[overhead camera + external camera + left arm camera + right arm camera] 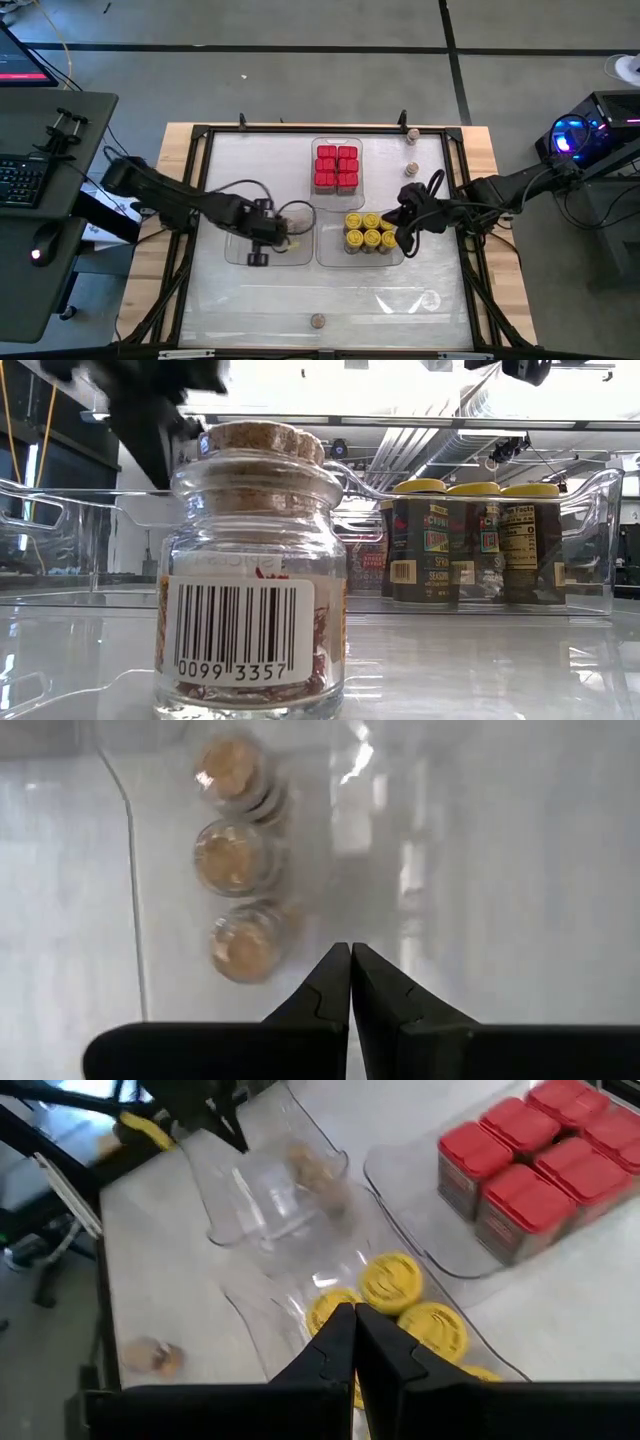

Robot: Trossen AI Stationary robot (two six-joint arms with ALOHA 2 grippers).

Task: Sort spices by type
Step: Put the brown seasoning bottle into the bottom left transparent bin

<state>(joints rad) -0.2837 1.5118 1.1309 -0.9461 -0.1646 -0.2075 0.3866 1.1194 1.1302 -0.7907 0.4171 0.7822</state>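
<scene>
Several red boxy spices (336, 167) fill the far clear tray. Yellow-lidded jars (368, 231) stand together in the right tray (330, 255). Three cork-topped jars (230, 855) stand in a row in the left tray (240, 255). Loose cork-topped jars stand on the table at the near edge (318, 321) and the far right (411, 167). My left gripper (350, 965) hangs shut above the left tray, beside the row of cork jars. My right gripper (352, 1325) hovers shut over the yellow lids (390, 1280).
One cork-topped jar (255, 570) stands right in front of the low camera and hides much of the table. Another stands near the table's far right corner (410, 130). A dark frame (200, 200) borders the white work surface. Bare surface lies along the near side.
</scene>
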